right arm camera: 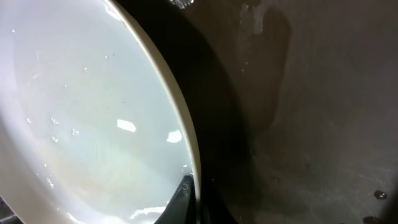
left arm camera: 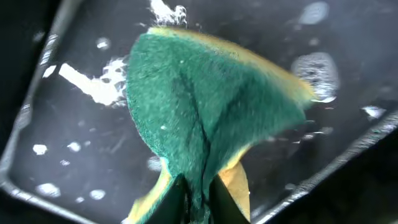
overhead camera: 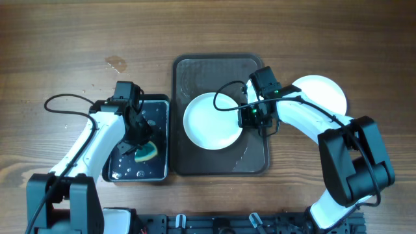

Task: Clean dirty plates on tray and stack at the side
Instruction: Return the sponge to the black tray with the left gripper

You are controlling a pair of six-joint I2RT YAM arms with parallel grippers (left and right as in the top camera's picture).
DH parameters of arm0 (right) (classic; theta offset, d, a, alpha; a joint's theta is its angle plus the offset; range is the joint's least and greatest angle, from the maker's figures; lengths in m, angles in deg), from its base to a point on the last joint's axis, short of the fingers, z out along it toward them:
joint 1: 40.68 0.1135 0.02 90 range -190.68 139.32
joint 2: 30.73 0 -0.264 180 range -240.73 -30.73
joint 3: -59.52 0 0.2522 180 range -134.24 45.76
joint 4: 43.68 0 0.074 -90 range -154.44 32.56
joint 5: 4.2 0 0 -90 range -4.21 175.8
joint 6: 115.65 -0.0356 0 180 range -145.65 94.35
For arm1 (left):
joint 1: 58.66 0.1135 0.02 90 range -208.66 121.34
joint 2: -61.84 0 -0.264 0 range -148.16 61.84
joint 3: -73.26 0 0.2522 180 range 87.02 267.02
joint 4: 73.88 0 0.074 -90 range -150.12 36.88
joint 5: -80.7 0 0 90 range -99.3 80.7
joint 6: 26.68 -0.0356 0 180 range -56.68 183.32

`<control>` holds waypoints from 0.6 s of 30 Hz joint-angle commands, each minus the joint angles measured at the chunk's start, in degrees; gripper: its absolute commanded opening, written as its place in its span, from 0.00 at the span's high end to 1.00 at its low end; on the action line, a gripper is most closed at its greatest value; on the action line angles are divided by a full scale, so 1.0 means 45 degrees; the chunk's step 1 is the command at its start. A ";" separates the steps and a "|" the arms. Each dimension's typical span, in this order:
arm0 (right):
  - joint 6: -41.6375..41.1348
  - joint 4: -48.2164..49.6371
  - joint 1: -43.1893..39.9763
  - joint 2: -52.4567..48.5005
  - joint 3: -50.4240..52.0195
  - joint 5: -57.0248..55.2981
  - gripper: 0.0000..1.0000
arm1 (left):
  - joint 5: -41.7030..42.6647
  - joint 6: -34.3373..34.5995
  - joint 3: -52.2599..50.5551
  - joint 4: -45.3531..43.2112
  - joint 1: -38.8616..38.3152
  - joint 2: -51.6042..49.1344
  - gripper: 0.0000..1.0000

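Observation:
A plain white plate (overhead camera: 212, 121) lies on the dark tray (overhead camera: 253, 162). My right gripper (overhead camera: 248, 118) is shut on its right rim; in the right wrist view the fingers (right arm camera: 194, 198) pinch the plate's edge (right arm camera: 93, 118) above the tray floor (right arm camera: 323, 112). More white plate (overhead camera: 322, 92) lies on the table right of the tray, partly hidden by my right arm. My left gripper (overhead camera: 138, 144) is shut on a green-and-yellow sponge (overhead camera: 148, 153) over the black water basin (overhead camera: 159, 103); the left wrist view shows the fingers (left arm camera: 198, 200) squeezing the sponge (left arm camera: 205, 99).
The basin floor (left arm camera: 68, 155) holds water drops and foam. A small wet stain (overhead camera: 117, 64) marks the wooden table at the upper left. Black robot bases sit along the front edge.

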 commanded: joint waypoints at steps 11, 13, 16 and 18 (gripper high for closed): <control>0.2055 -0.9024 0.1088 -0.0243 -0.7684 -0.2123 0.96 | 0.1875 -0.1739 0.5688 0.4435 0.2997 0.2351 0.23; 0.1967 -0.8986 0.1792 -0.0243 -0.8121 -0.2181 0.96 | 0.1885 -0.1734 0.6237 0.4702 0.3711 0.2730 0.07; 0.0923 -0.7456 0.3167 -0.0461 -0.8155 -0.2259 0.96 | 0.2157 -0.1739 0.6883 0.5081 0.4818 0.3347 0.00; 0.0636 -0.6436 0.3915 -0.0763 -0.8155 -0.2268 0.96 | 0.2351 -0.1734 0.6936 0.5173 0.5299 0.3784 0.00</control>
